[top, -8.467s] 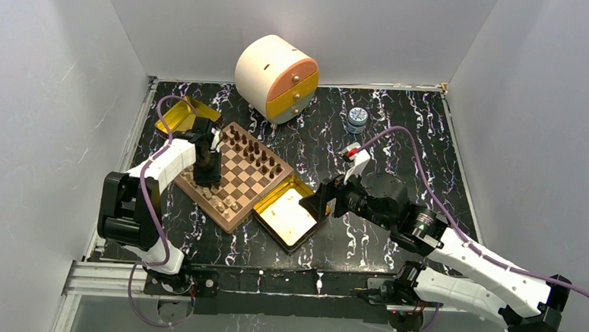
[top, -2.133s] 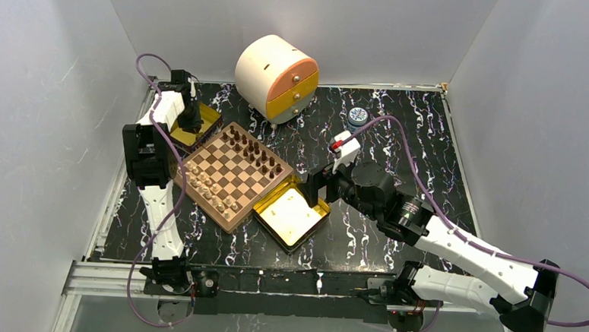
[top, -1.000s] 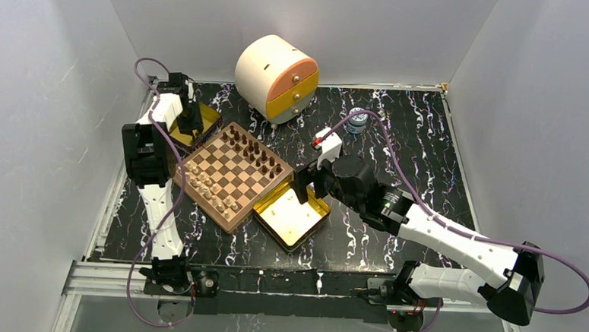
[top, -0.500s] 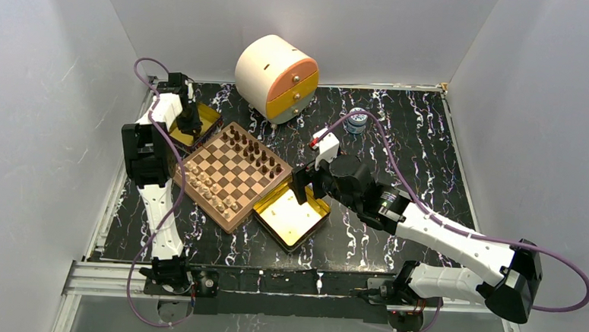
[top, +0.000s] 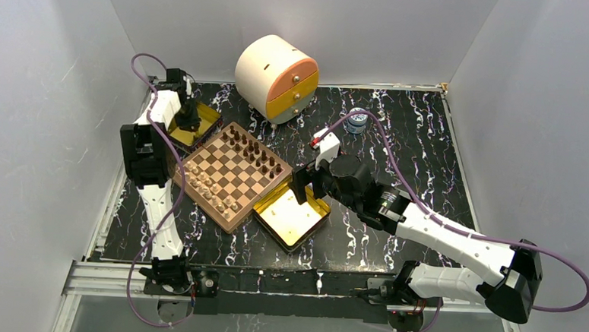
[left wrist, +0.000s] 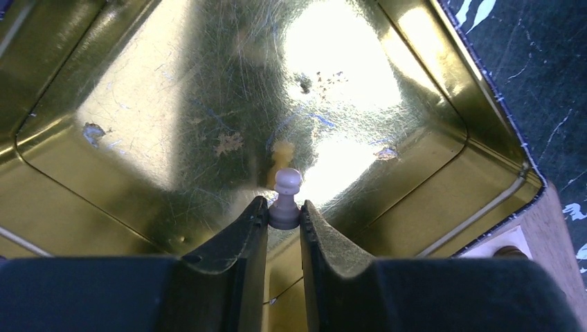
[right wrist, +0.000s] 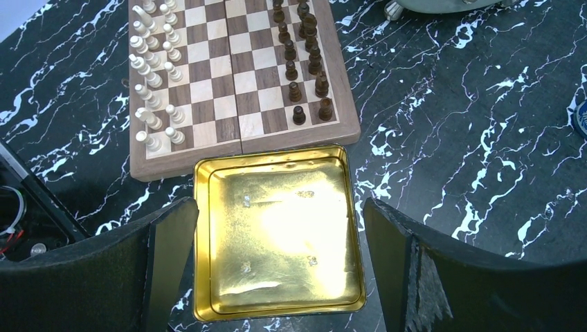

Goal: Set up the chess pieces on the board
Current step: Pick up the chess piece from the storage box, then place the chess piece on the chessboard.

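Starting from our side of the table, the left arm stands up tall from its base and folds forward toward the far left corner, with the left pincer [left wrist: 284,211] pointing down into the far gold tin [left wrist: 138,124]. Its fingers are pinched on a light pawn [left wrist: 285,197]. They grip it at the base, so the round head pokes out just past the tips, and the pawn is held tipped over above the shiny tin floor with its reflection right behind it. A sliver of wooden rim shows off to the right of that pincer, outside the tin wall. The right arm stretches low from its base across to the left, and the right pincer [right wrist: 277,207] hangs with its fingers spread about as wide as they go, holding nothing. Directly below and between those fingers we see the near gold tin [right wrist: 201,242]. Just beyond that tin, touching or nearly touching its far edge, lies the board [right wrist: 228,149]. The light pieces [right wrist: 149,76] are lined up in two files along the side left of the pincer, and the dark pieces [right wrist: 304,69] stand in two files along the side to its right, with the middle squares bare. Farther out past the board sits a round cream cabinet [top: 277,77] with orange and yellow drawer fronts. A small jar [top: 357,120] stands beyond the right pincer, to its right, on the black marbled table [top: 399,141].
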You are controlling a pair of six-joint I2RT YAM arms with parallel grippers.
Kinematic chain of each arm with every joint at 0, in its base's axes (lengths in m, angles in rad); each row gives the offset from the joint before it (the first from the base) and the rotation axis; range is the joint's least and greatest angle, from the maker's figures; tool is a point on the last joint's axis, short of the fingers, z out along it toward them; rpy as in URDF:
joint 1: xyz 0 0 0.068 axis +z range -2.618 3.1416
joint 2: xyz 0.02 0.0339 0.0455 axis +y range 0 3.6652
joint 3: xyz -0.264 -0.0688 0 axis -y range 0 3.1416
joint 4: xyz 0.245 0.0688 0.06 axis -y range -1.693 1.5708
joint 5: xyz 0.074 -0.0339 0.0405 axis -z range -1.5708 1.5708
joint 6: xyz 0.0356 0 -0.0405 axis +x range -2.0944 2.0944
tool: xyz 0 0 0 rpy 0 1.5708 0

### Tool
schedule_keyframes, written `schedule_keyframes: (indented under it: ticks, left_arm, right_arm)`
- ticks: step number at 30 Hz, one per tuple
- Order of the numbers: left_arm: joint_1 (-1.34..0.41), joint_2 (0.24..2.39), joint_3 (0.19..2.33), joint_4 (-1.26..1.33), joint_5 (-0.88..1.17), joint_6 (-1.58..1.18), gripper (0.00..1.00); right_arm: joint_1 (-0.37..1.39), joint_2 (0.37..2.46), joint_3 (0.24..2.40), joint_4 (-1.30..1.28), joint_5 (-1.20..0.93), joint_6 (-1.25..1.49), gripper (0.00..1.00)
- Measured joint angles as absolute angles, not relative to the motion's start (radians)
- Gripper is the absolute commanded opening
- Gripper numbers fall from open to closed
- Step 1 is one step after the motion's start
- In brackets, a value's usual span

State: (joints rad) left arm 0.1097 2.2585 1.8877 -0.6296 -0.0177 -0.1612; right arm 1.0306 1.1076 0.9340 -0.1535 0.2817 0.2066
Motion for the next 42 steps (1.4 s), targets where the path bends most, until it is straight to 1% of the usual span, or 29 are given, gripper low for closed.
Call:
schedule_keyframes:
  ticks: [5,9,14,17,21,26,28,30,31,33,37,42]
  left_arm:
    - [0.11,2.209,1.869,-0.606,-0.01,-0.168,0.02]
    - [0.11,2.07,1.773,-0.546,0.05,-0.168,0.02]
    - [0.11,1.878,1.631,-0.44,0.201,-0.169,0.02]
    - [0.11,1.778,1.519,-0.363,0.31,-0.179,0.02]
    - [0.107,1.67,1.353,-0.278,0.449,-0.2,0.02]
    - [0.072,1.522,1.132,-0.179,0.59,-0.22,0.0]
    - [0.047,1.465,1.07,-0.154,0.632,-0.218,0.0]
    - [0.011,1.396,1.007,-0.128,0.675,-0.207,0.0]
    - [-0.005,1.369,0.984,-0.12,0.688,-0.2,0.0]
    - [-0.04,1.305,0.936,-0.101,0.72,-0.181,0.0]
    - [-0.091,1.207,0.87,-0.072,0.774,-0.148,0.0]
    - [-0.118,1.139,0.838,-0.045,0.818,-0.118,0.0]
  right_arm:
    - [1.031,1.098,0.934,-0.155,0.29,0.265,0.99]
    - [1.031,1.086,0.938,-0.163,0.293,0.328,0.99]
    - [1.026,1.1,1.002,-0.2,0.28,0.392,0.98]
    - [1.018,1.129,1.054,-0.207,0.256,0.429,0.93]
    - [1.001,1.172,1.089,-0.196,0.2,0.488,0.82]
    - [0.967,1.242,1.102,-0.16,0.088,0.564,0.62]
    - [0.945,1.278,1.119,-0.147,0.039,0.587,0.56]
    - [0.921,1.31,1.139,-0.127,-0.013,0.612,0.44]
    - [0.912,1.323,1.147,-0.116,-0.036,0.622,0.4]
    - [0.895,1.346,1.162,-0.096,-0.081,0.643,0.37]
    - [0.883,1.403,1.206,-0.075,-0.156,0.675,0.37]
    - [0.882,1.496,1.265,-0.064,-0.226,0.7,0.39]
